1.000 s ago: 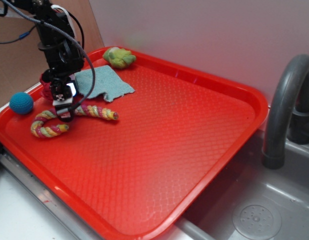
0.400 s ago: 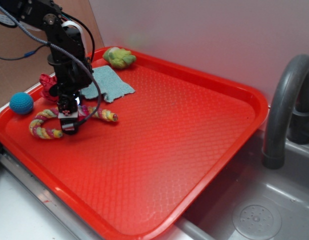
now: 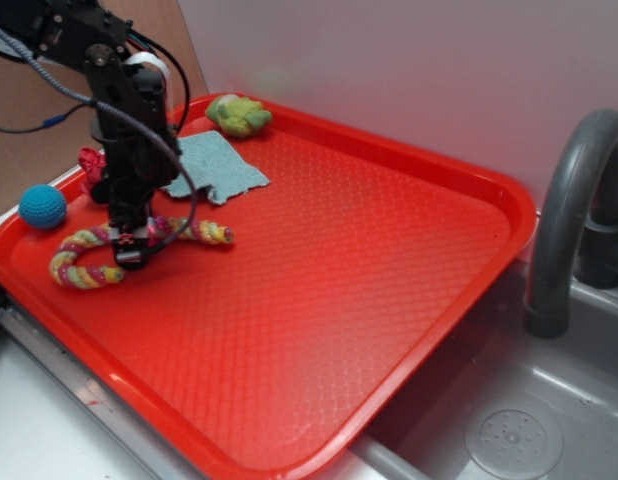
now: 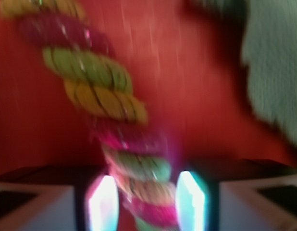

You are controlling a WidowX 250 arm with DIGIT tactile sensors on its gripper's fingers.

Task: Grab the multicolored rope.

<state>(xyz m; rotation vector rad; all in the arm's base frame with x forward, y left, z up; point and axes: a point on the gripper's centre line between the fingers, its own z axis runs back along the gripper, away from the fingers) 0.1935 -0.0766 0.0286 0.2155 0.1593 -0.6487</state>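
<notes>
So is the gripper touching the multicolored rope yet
Cannot tell. The wrist view shows the multicolored rope between the gripper's fingers, but it's too blurred to show contact or gap.

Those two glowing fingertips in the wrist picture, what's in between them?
The multicolored rope runs between the gripper fingers, seen in the wrist view.
</notes>
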